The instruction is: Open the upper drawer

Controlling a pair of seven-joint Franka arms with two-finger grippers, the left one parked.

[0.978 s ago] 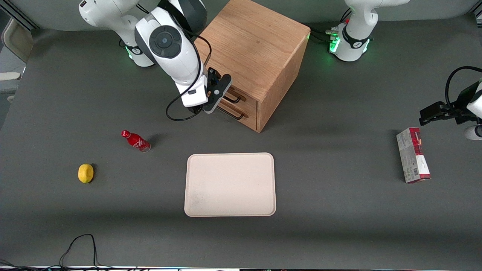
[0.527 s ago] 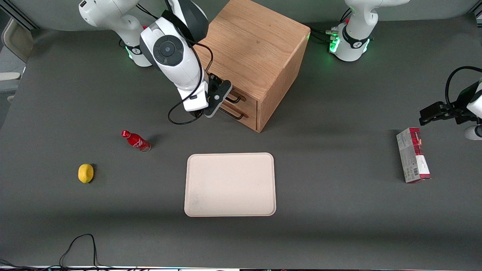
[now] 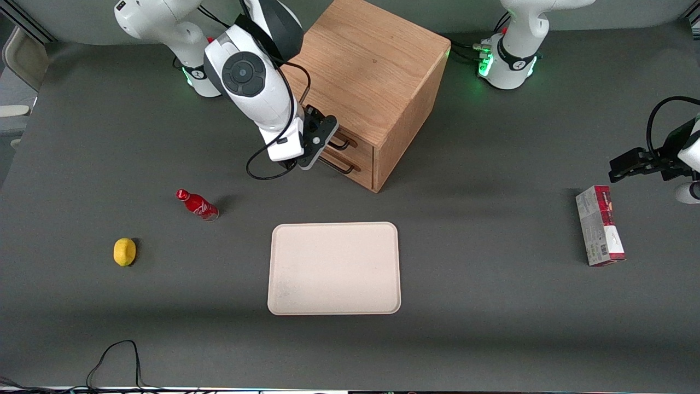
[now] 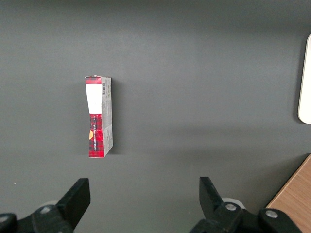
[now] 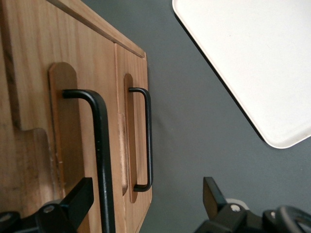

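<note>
The claw (image 3: 322, 143) sits right at the front of the cabinet (image 3: 372, 71), spread wide with nothing in it. In the wrist view one finger (image 5: 77, 199) lies on the wood side of the upper drawer's handle (image 5: 99, 145) and the other finger (image 5: 214, 194) well out over bare tabletop, so the bar stands between them but is not gripped. The upper drawer (image 3: 350, 141) looks fully shut, flush above the lower handle (image 5: 146, 141). The likely slip: closing off-centre, so the bar is only clipped and slides free on the pull, or the inner finger jams against the drawer face. A skewed pull could also drag the whole cabinet. The tabletop (image 3: 492, 306) is a dark grey mat carrying a tray (image 3: 334, 268), bottle (image 3: 197, 204), lemon (image 3: 124, 251) and carton (image 3: 599, 232), all well apart from the cabinet.
</note>
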